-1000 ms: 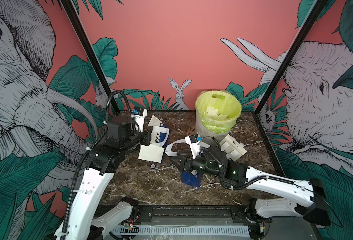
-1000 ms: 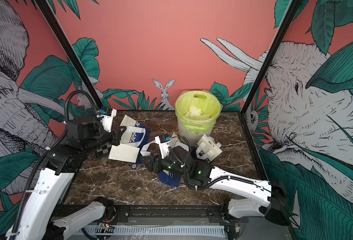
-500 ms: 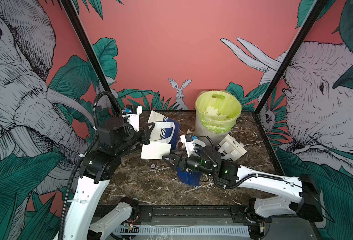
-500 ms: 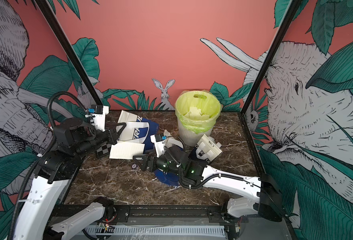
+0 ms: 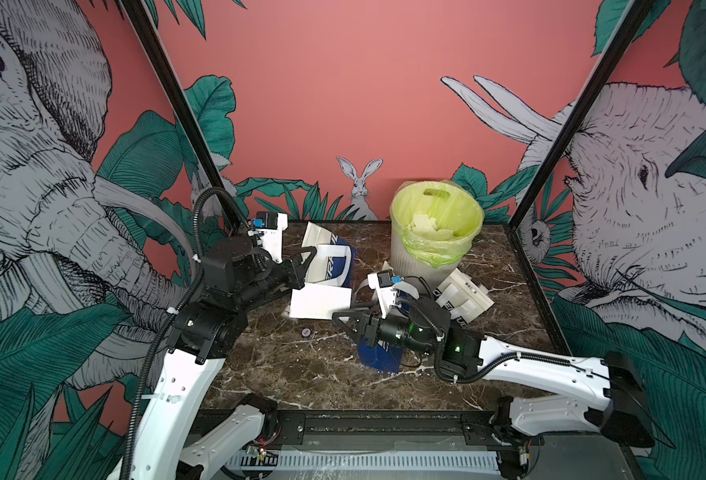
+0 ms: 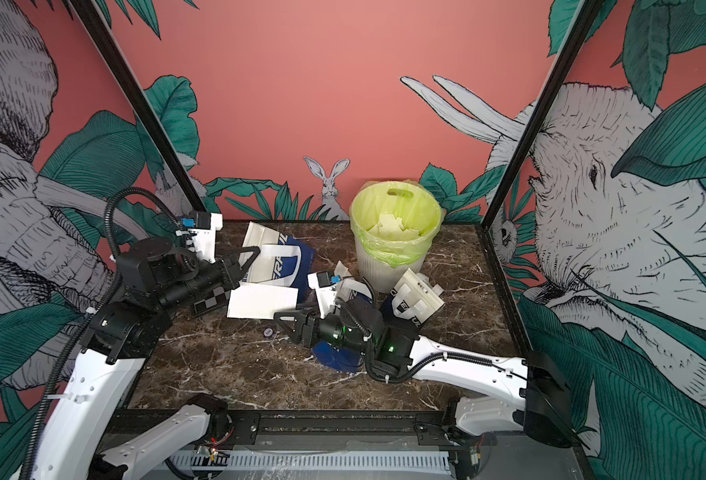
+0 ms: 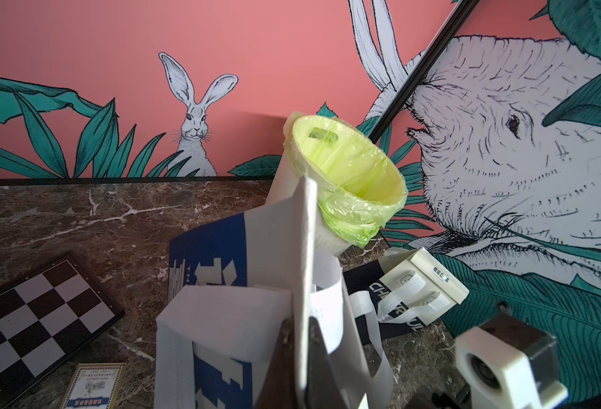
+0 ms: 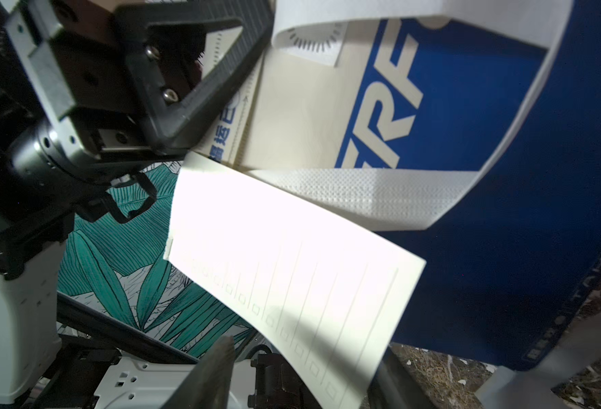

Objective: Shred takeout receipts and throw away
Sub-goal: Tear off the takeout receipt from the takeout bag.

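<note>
In both top views the left gripper point(image 5: 303, 270) point(image 6: 241, 270) is clamped on the upper edge of a takeout receipt point(image 5: 320, 301) point(image 6: 262, 302), which hangs above the marble table point(image 5: 280, 365), in front of a white-and-navy tote bag point(image 5: 330, 266). The right gripper point(image 5: 343, 322) point(image 6: 285, 322) reaches in at the slip's lower right corner with its jaws apart. Behind it stands the bin point(image 5: 434, 257) with a yellow-green liner, and pale paper scraps point(image 5: 426, 226) lie inside. A second tote bag point(image 5: 463, 295) lies against the bin's base, and a navy one point(image 5: 378, 357) sits under the right arm. In the left wrist view the receipt point(image 7: 304, 248) shows edge-on as a thin white strip pinched between the closed jaws, with the bin point(image 7: 281, 184) beyond it and a checkerboard point(image 7: 37, 311) flat on the table. In the right wrist view the receipt point(image 8: 292, 269), with its faint ruled lines, slants down from the left gripper point(image 8: 185, 106) until its free end lies between the right gripper's fingers point(image 8: 214, 368). They stand apart on either side of it, and no pinch shows.
</note>
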